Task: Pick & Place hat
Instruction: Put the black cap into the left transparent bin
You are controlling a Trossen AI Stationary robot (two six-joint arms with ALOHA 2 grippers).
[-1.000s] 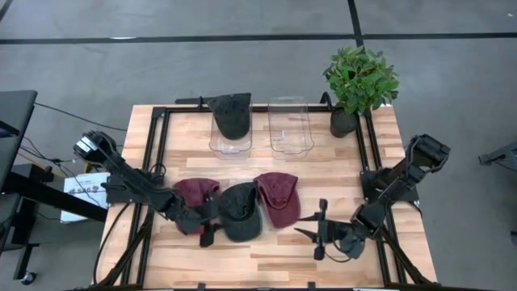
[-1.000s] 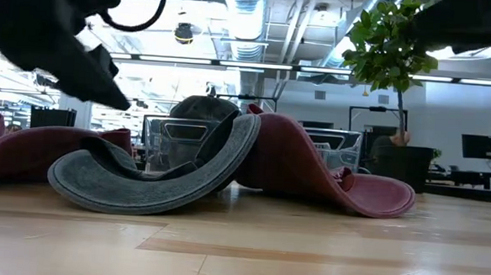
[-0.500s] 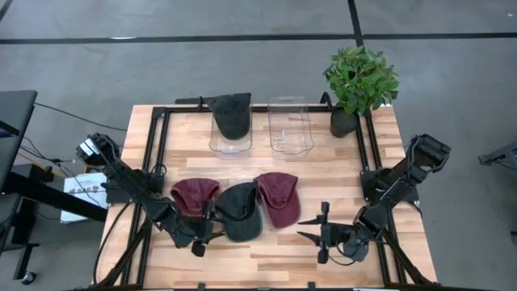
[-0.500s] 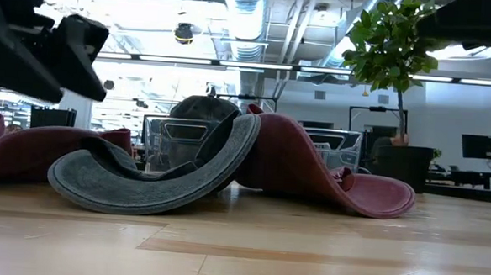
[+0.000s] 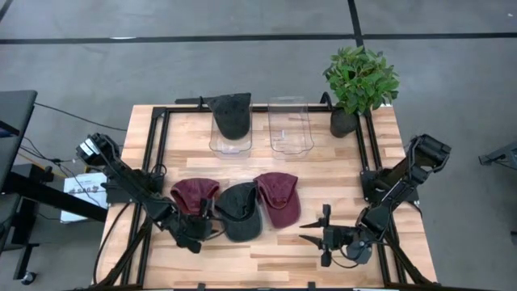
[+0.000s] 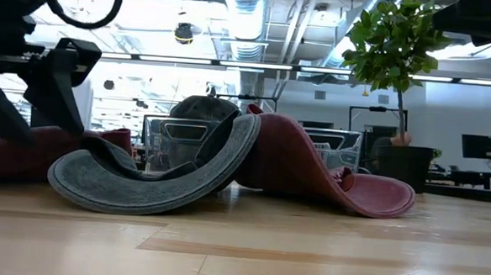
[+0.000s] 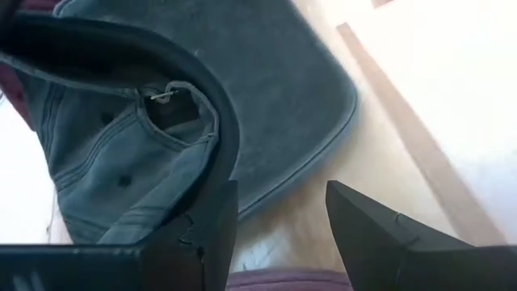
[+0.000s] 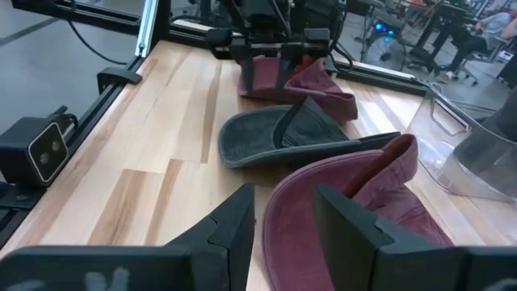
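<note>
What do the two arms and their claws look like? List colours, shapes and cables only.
Both arms are dark, near-black jointed links, mounted at the table's side edges. The left claw and right claw each have two flat, tapering dark fingers with angular, wedge-like tips. A black cable loops above the left arm in the low view. No markings are legible.

Counted two maroon caps, two dark grey caps, two clear bins, one potted plant.

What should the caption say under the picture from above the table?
Three caps lie in a row, two of them between the open left gripper and open right gripper.
</note>
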